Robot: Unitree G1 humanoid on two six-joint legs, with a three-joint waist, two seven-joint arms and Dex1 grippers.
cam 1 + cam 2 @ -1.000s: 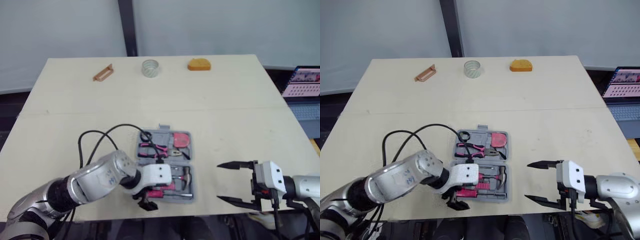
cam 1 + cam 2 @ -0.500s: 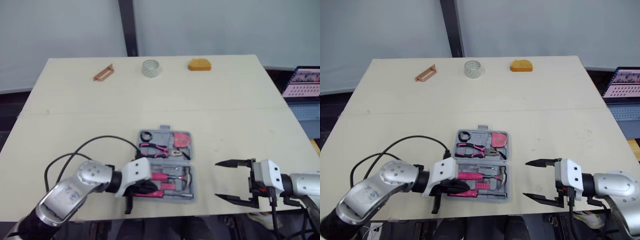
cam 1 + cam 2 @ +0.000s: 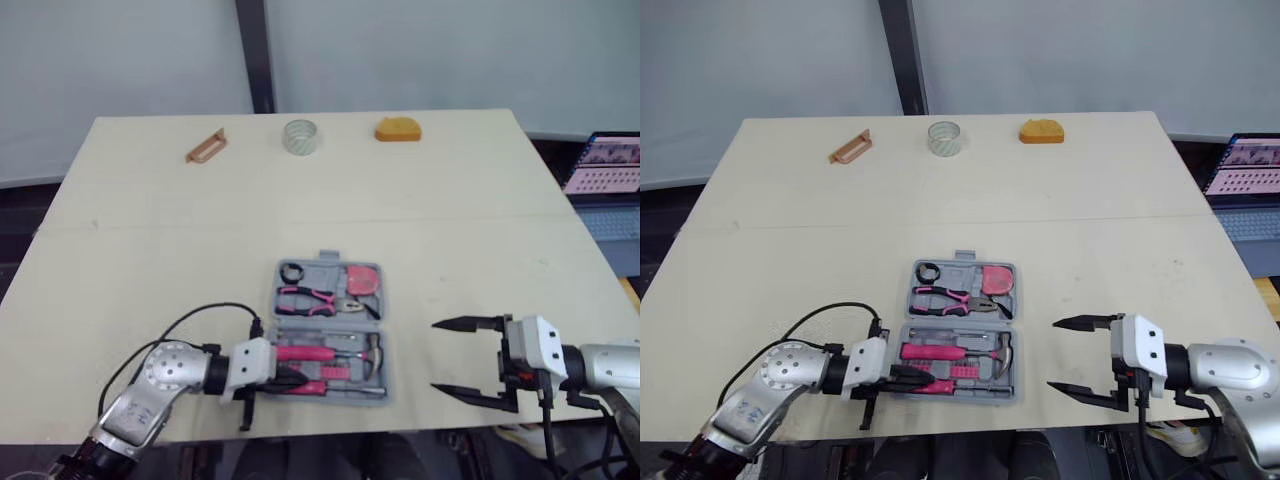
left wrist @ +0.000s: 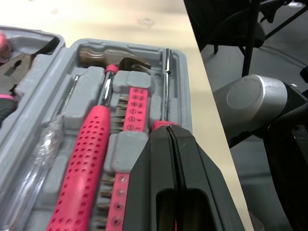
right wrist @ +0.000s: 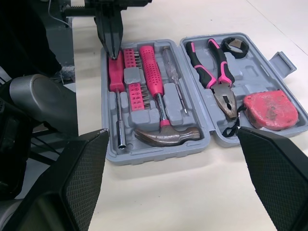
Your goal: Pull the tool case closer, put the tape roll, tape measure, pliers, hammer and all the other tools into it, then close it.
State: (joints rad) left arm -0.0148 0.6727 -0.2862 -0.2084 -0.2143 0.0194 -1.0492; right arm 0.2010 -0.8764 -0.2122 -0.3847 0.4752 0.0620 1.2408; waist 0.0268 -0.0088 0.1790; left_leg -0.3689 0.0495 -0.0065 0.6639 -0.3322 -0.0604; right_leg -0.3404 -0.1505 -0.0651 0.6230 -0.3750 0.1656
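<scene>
The grey tool case [image 3: 378,322] lies open near the table's front edge. Its far half holds a black roll [image 3: 292,272], pink-handled pliers [image 3: 312,298] and a red tape measure [image 3: 363,279]. Its near half holds the hammer [image 5: 159,103], a strip of bits [image 4: 132,108] and a pink-handled driver [image 5: 115,77]. My left gripper [image 3: 288,379] is shut, its fingertips [image 4: 169,137] on the end of that pink driver handle at the case's left side. To the right of the case, my right gripper [image 3: 450,357] stands wide open with nothing between its fingers.
Along the table's far edge lie a brown clip-like piece [image 3: 206,146], a clear tape roll [image 3: 300,136] and an orange block [image 3: 398,129]. A black cable [image 3: 190,325] loops over the table by my left arm. A laptop [image 3: 605,170] stands off the right side.
My left arm has drawn back to the left and its gripper has shut, ending with the fingertips at the case's left end. The right gripper has stayed open in place.
</scene>
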